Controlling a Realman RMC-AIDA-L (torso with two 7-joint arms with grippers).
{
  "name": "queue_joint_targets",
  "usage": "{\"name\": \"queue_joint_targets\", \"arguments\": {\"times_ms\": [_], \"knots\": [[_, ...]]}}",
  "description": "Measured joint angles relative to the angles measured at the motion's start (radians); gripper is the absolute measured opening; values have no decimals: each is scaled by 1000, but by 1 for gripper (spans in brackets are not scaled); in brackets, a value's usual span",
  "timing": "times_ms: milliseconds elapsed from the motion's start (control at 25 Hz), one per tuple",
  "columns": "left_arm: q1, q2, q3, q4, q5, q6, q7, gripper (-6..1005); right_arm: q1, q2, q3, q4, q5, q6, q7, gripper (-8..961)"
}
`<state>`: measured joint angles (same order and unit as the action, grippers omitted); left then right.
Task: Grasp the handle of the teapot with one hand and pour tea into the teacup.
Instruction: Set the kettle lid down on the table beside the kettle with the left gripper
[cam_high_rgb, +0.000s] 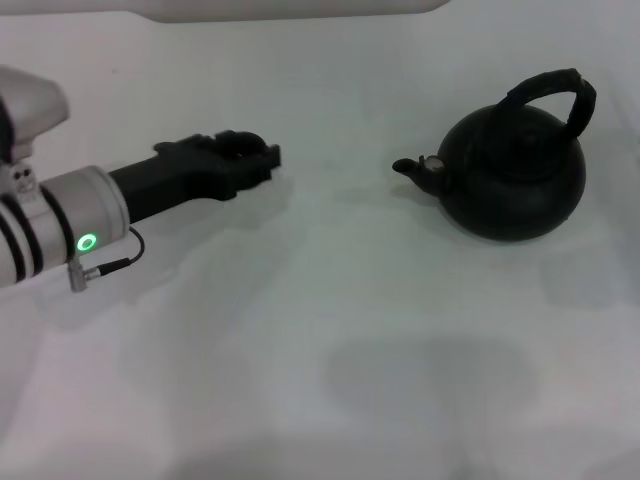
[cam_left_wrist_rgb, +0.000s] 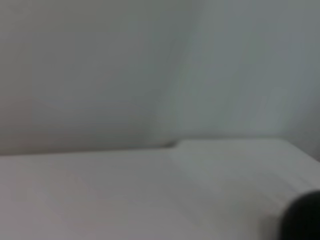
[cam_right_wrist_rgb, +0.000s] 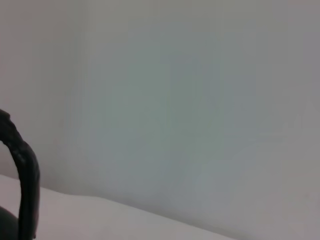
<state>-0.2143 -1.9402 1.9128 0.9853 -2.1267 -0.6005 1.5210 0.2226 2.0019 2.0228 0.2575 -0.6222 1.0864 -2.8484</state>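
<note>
A plain white tabletop (cam_high_rgb: 330, 330) fills the head view, with soft grey shadows lying across its near part. At its far edge runs a pale wall (cam_high_rgb: 300, 8). Both wrist views show the same white surface meeting a blank grey-white wall (cam_right_wrist_rgb: 200, 100).

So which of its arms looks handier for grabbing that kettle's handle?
Probably the right: its wrist camera shows the handle close by, and the teapot sits on the robot's right. The left gripper hangs apart from the spout, across bare table. The right gripper itself isn't visible.
</note>
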Motion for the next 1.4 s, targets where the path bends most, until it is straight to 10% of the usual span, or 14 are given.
{"name": "queue_joint_targets", "arguments": {"times_ms": [520, 1400], "knots": [[-184, -126, -283, -134, 596, -250, -227, 703, 0, 5, 0, 0, -2, 42, -17, 860], [-412, -144, -152, -295, 654, -104, -351, 703, -23, 9, 1, -4, -1, 48, -17, 859]]}}
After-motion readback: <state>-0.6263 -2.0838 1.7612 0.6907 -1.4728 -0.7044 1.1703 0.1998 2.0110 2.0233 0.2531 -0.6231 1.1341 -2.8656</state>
